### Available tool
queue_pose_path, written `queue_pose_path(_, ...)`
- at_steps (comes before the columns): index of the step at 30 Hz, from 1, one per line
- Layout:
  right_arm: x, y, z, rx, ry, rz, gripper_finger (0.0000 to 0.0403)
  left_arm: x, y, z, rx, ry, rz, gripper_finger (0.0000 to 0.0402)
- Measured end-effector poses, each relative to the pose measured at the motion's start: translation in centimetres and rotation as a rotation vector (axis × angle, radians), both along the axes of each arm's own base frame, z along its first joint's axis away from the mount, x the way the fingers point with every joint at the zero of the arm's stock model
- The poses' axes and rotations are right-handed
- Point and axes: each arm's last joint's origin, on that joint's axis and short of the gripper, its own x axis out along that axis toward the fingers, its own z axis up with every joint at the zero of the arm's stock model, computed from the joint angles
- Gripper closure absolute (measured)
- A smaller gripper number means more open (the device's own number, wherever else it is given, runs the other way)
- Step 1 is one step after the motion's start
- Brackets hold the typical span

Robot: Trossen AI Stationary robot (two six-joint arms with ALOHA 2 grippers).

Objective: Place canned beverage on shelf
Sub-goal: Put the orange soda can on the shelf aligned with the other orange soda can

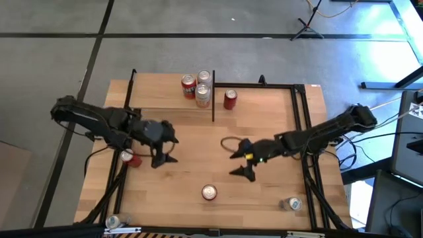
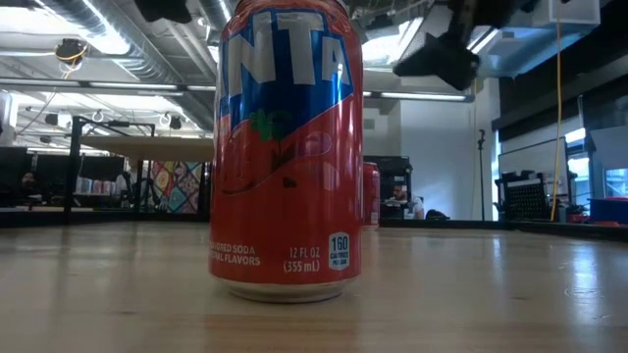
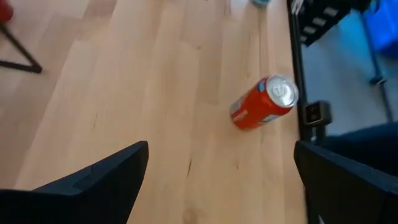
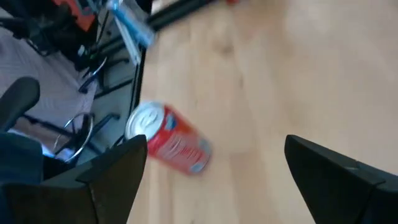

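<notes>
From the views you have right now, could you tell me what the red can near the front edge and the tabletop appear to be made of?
Red can: looks like thin aluminium with a glossy printed wrap; highlights on its side and a bare silvery bottom rim suggest metal.
Tabletop: pale wood, probably planks or laminate; grain lines and board seams show, with a smooth satin finish.

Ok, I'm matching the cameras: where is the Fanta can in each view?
High view: Fanta can stands at the table's front centre.
Low view: it fills the middle.
Left wrist view: ahead of the fingers, beside the black front rail.
Right wrist view: ahead of the fingers, beside that same rail.
</notes>
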Motion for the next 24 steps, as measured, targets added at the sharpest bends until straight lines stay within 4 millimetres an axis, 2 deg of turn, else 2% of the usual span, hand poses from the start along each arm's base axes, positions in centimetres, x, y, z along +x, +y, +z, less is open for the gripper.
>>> queue_pose_path(4,-0.1,2.9,-1.8,-0.022,0.059,0.016,0.0036,1.9,-1.6,-1.9,0.091,0.057,0.003,0.001)
queue_pose_path(12,0.4,6.9,-5.6,-0.095,0.1,0.068,0.0036,6.7,-4.7,-7.7,0.196,0.17,0.1,0.001)
queue_pose_path(19,2.0,8.0,-8.4,-0.093,0.064,0.075,0.0036,9.7,-8.0,-12.7,0.177,0.201,0.084,0.001)
queue_pose_path(24,3.0,8.5,-9.3,-0.066,-0.015,0.056,0.0036,10.4,-10.0,-15.0,0.124,0.199,0.116,0.001)
